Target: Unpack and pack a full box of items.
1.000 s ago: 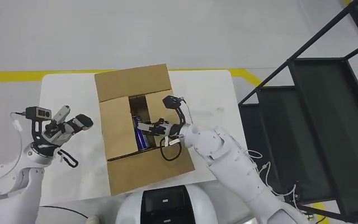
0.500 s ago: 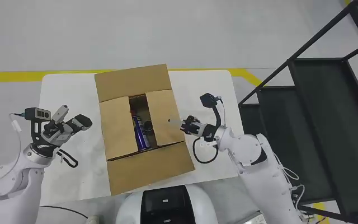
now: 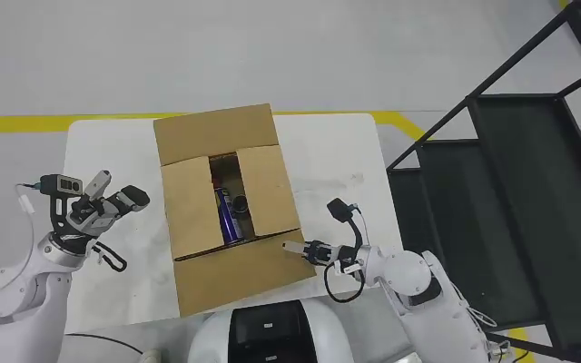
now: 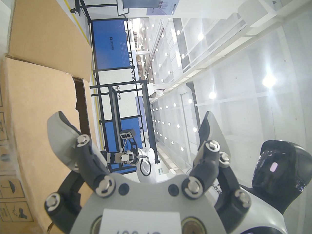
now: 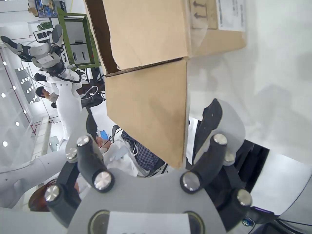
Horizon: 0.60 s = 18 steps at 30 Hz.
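Observation:
A brown cardboard box [image 3: 213, 136] stands mid-table with its four flaps partly open. Through the gap between the side flaps I see a blue bottle [image 3: 225, 220] and a dark item [image 3: 241, 203] inside. My right gripper [image 3: 300, 247] is open at the box's near right corner. In the right wrist view [image 5: 151, 125] the corner of the near flap [image 5: 146, 108] lies between its spread fingers. My left gripper [image 3: 118, 201] hangs open and holds nothing, left of the box above the table. In the left wrist view [image 4: 134, 127] the box wall [image 4: 36, 93] is beside it.
The white table [image 3: 345, 163] has bare surface on both sides of the box. A black metal stair frame [image 3: 495, 181] stands just off the table's right edge. A yellow floor line [image 3: 54, 122] runs behind the table.
My right gripper came out of the box opening, swung right, then drew back to the near right corner of the box. The left arm has stayed still.

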Motion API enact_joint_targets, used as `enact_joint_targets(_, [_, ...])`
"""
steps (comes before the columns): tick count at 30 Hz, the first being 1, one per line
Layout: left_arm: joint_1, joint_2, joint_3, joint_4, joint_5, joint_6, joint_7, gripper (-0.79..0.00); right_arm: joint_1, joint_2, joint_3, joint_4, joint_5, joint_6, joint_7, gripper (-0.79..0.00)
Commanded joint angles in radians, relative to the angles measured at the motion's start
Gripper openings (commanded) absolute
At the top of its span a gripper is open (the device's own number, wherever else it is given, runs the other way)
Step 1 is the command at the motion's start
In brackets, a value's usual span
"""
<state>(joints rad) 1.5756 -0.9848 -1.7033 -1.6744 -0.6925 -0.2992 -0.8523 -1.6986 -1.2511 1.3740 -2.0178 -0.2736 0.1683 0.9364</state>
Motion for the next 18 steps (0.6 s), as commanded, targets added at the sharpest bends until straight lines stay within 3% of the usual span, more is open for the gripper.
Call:
enact_joint_targets(1, [0.000,0.000,0.000,0.000,0.000,0.000,0.000,0.000,0.008,0.000,-0.015,0.007,0.023,-0.015,-0.004,0.000])
enact_joint_targets(12, [0.000,0.000,0.000,0.000,0.000,0.000,0.000,0.000,0.040,0.002,-0.014,0.032,0.209,-0.279,-0.101,0.000])
enact_joint_targets(18, [0.000,0.000,0.000,0.000,0.000,0.000,0.000,0.000,0.136,-0.005,-0.068,0.127,0.215,-0.315,-0.175,0.000])
